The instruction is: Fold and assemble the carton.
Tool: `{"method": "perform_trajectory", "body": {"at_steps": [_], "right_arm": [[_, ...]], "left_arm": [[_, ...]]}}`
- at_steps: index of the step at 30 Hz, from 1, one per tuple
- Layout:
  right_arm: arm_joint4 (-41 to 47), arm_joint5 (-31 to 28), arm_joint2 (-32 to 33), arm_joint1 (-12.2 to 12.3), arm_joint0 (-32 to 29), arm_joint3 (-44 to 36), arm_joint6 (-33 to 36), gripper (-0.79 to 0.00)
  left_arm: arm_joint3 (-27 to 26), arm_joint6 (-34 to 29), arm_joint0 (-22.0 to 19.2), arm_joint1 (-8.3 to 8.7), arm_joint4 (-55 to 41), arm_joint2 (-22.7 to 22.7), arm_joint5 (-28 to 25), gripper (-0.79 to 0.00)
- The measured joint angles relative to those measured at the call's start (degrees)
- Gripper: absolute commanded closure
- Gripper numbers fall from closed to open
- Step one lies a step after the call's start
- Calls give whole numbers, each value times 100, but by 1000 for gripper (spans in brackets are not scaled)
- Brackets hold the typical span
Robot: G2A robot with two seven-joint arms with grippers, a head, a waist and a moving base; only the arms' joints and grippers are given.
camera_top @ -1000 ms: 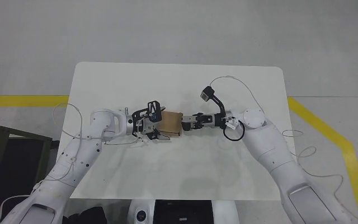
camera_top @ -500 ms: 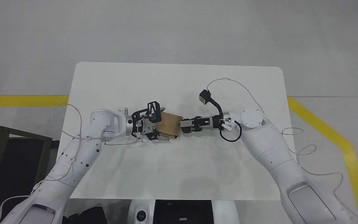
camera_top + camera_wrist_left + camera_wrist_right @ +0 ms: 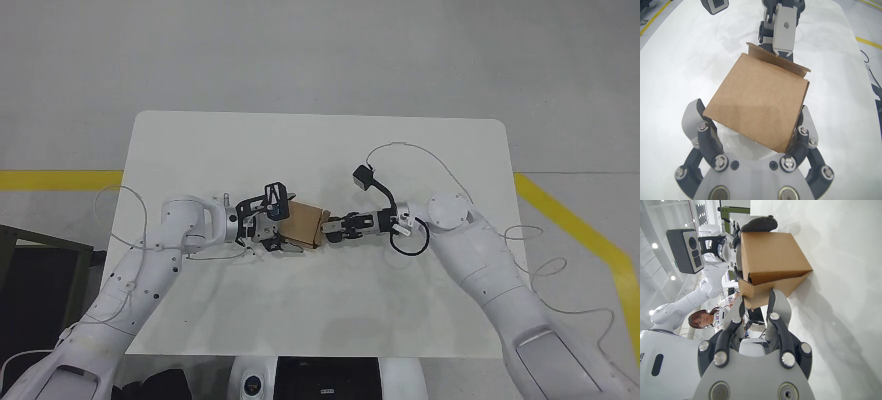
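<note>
I'd worry that the plain brown cardboard carton (image 3: 303, 223) could twist, or its loose end flap (image 3: 761, 55) crease the wrong way. That could happen if the right gripper (image 3: 757, 295), its jaws standing apart astride that flap, pushes harder than the left gripper (image 3: 752, 111) can hold against. The carton sits tilted near the middle of the white table (image 3: 400, 300), one end between the left gripper's open jaws and the flap end right up against the right gripper.
</note>
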Motion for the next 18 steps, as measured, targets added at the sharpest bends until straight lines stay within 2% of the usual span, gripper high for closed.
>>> {"method": "perform_trajectory", "body": {"at_steps": [7,12,16,18], "right_arm": [[-194,100,19,39,-14,-89,20,-157],[-346,176,5,54,5,-179,16,-129],[-386,217,-7,56,15,-234,8,-191],[-401,236,-14,55,25,-262,-6,-197]], "left_arm": [[4,-15,8,-2,3,4,-5,-785],[-8,-7,2,-5,4,1,-7,-785],[-9,10,3,-6,13,-2,-5,-785],[-4,15,8,-7,6,-5,0,-785]]}}
